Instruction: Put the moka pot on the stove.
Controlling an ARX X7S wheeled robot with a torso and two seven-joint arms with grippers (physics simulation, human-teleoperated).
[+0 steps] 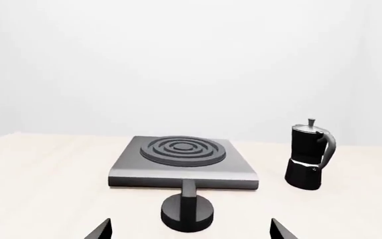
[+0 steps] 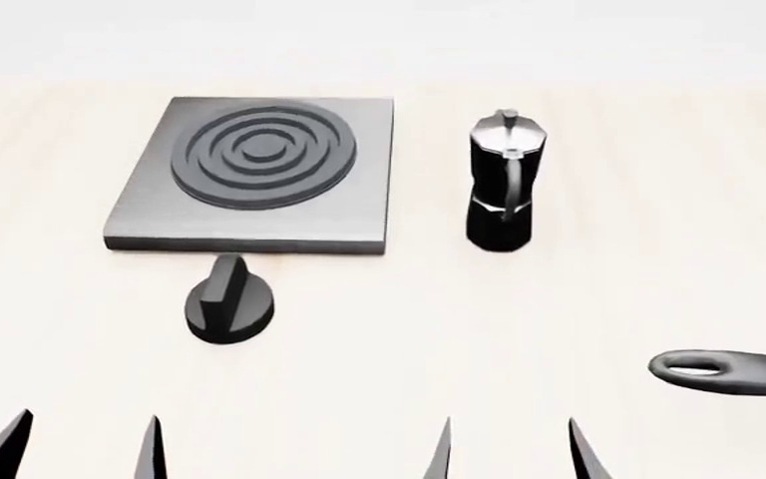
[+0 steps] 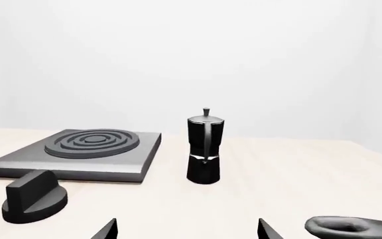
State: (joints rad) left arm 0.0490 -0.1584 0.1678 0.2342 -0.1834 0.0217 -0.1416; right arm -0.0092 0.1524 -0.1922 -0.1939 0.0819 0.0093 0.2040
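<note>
Fingertips of the left gripper [image 2: 84, 446] and right gripper [image 2: 510, 449] were seen at six o'clock, both spread wide and empty. Upright on the table [image 2: 649, 150], long axis vertical, the moka pot [image 2: 502, 183] was set just beside the stove [image 2: 256, 172], at its three o'clock, handle turned toward the robot, probably for easy grasping.

The moka pot [image 2: 502, 185] is small, black and faceted, with a grey knobbed lid and a curved handle. It stands upright on the tabletop [image 2: 596, 319], just beside the stove [image 2: 256, 175], a flat grey square plate with a ringed round burner.
</note>
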